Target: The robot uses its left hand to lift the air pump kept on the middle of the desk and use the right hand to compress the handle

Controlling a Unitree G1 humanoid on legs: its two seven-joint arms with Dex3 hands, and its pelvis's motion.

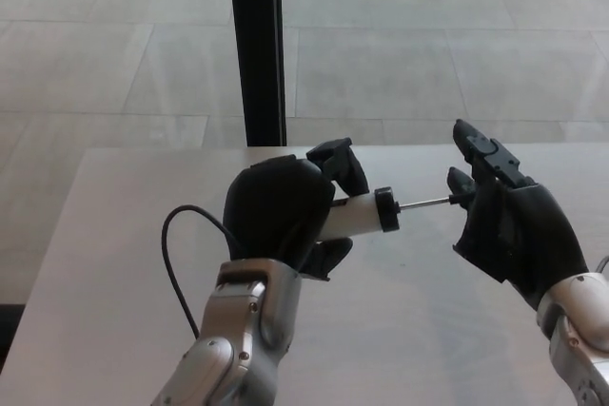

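Left hand (281, 219), black, is wrapped around the air pump (360, 215), a short white cylinder with a black end cap; thumb and fingers are clamped on the barrel, which it holds lifted above the pale matte desk (114, 235). Barrel lies roughly horizontal, cap end pointing away from the left palm toward the right hand. Only the cap-side stretch of the white body shows past the left fingers (343, 164); the rest is hidden in the grip.

A thin metal piston rod (424, 203) sticks out of the cap, with a short length exposed. Its far end meets the right hand (509, 221) at the handle; the handle itself is mostly hidden behind the black fingers. The right hand's upper fingers stand upright and apart rather than curled. Can't tell whether it grips the handle or only presses against it.

A thin black hose (181, 249) loops out from behind the left wrist, on the side away from the right hand, curving over the desk.

Beyond both hands: a black vertical post (257, 45) against a grey tiled floor (428, 45).
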